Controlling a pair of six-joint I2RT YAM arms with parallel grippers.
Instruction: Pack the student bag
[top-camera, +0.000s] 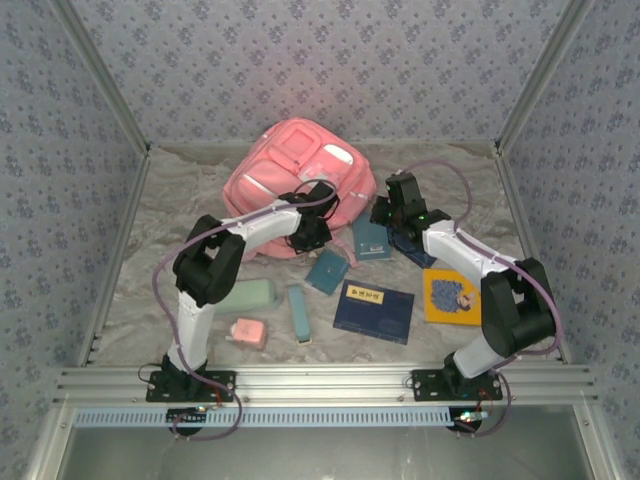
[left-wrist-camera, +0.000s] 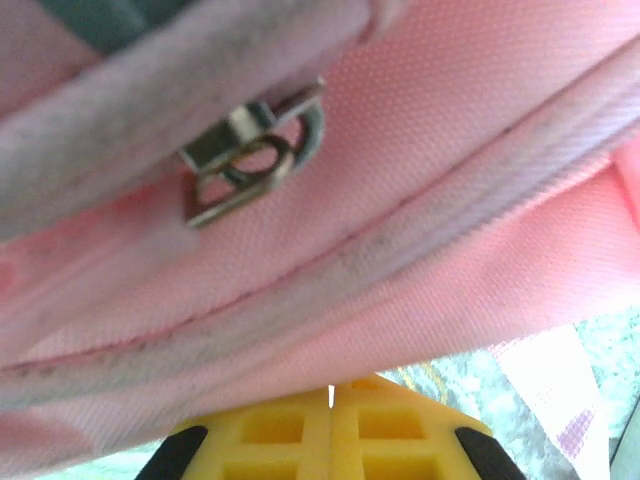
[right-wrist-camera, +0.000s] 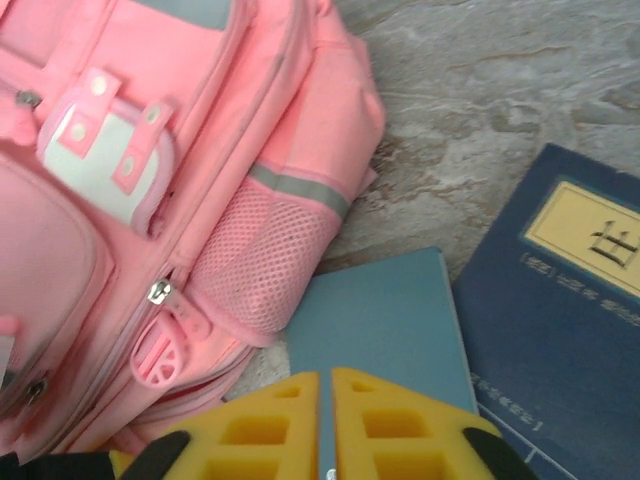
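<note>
Lying on its back toward the far side of the cloth-covered table (top-camera: 180, 210), slightly left of centre, the student bag (top-camera: 295, 175) is seen with its front pockets facing up. The left gripper (left-wrist-camera: 331, 392) is pressed close against the bag's near right edge, and its yellow fingers are brought together with only a hairline seam between them; nothing can be made out between the pads. Just beyond them, pink fabric and a metal zipper pull (left-wrist-camera: 255, 160) hanging from a seam are shown. The right gripper (right-wrist-camera: 326, 385) is held above a teal book (right-wrist-camera: 385, 320) just right of the bag, its fingers parted by a narrow gap in which nothing is held. The bag's mesh side pocket (right-wrist-camera: 275, 260) is seen touching the corner of that teal book, and a dark blue book with a pale label (right-wrist-camera: 560, 300) is laid against the teal book's right side. Nearer the arms, a navy book (top-camera: 373, 310), a yellow book (top-camera: 452, 297), a small teal notebook (top-camera: 327, 270), a pale green case (top-camera: 248, 293), a slim teal box (top-camera: 298, 312) and a small pink block (top-camera: 248, 332) are spread on the table.
</note>
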